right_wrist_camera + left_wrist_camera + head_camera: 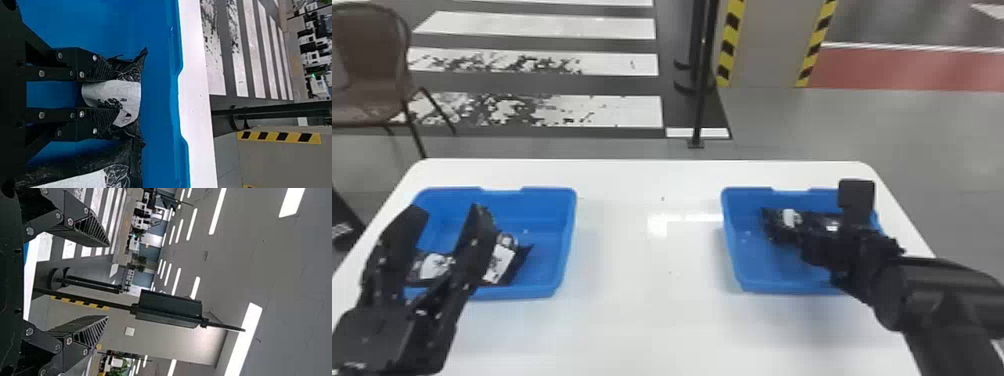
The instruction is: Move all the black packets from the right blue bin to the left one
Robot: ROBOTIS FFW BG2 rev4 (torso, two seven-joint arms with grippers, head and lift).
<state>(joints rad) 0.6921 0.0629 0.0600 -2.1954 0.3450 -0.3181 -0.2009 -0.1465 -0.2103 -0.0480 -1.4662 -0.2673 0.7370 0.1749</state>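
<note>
Over the left blue bin (566, 240), my left gripper (447, 212) stands open with nothing held. Black packets with white labels lie in that bin, one (501, 261) right of its fingers and another (433, 266) partly seen between them. The left wrist view has the open left gripper (107, 281) too. My right gripper (814, 242) is down inside the right blue bin (749, 270). In the right wrist view the right gripper (111, 94) is shut on a crumpled black packet (127, 96), its label bulging between the fingers. A second black packet (84, 162) lies beside it.
Both bins stand on a white table (642, 310), with a wide stretch of tabletop between them. Beyond the far edge are a thin black post (701, 100) and, at the left, a brown chair (372, 65).
</note>
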